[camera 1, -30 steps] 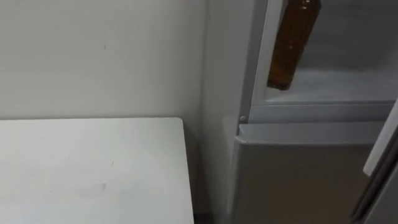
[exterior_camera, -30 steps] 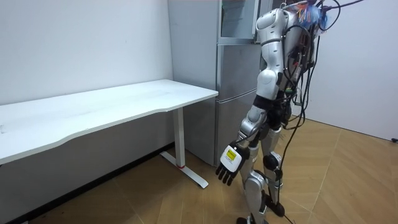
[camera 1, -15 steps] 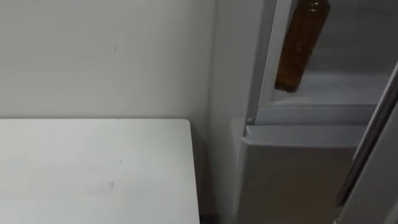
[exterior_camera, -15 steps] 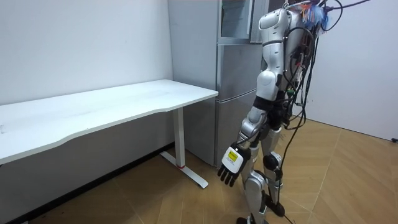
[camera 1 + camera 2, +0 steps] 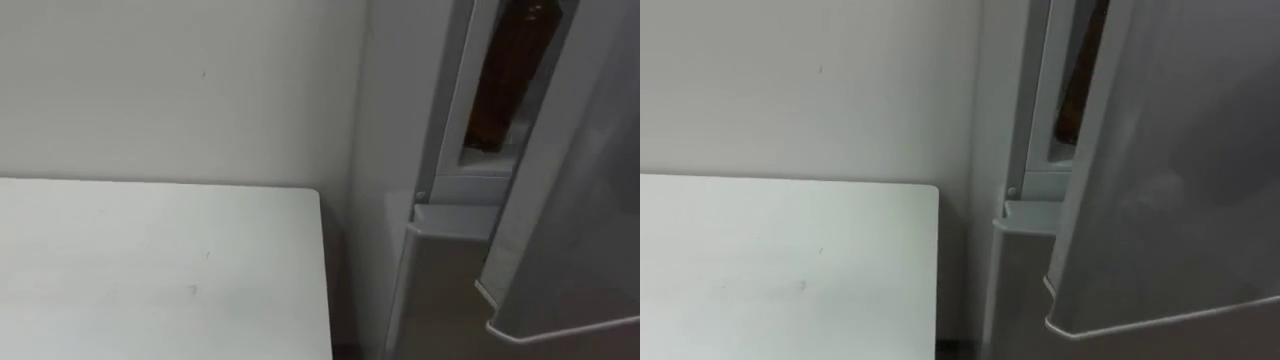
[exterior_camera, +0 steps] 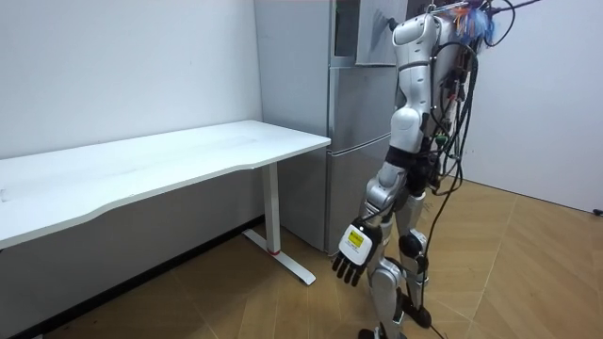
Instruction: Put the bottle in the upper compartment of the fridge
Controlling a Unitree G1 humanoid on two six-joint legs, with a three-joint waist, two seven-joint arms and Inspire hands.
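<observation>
Bottle (image 5: 505, 85) standing inside upper part of fridge (image 6: 356, 122), peeking through narrow gap. Placing looking done. Fridge door (image 5: 580, 200) hanging nearly shut, so final closing probably remaining. Left hand (image 6: 351, 254) dangling low before fridge, fingers relaxed, holding nothing.

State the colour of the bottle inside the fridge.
The bottle is amber brown; left eye view shows it best.

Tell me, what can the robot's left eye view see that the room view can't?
Left eye view: the brown bottle inside the upper fridge, partly hidden by its door. Room view: the robot's left hand hanging low with relaxed fingers, and the wooden floor. Both: the white table, and the upper fridge with its door ajar.
</observation>
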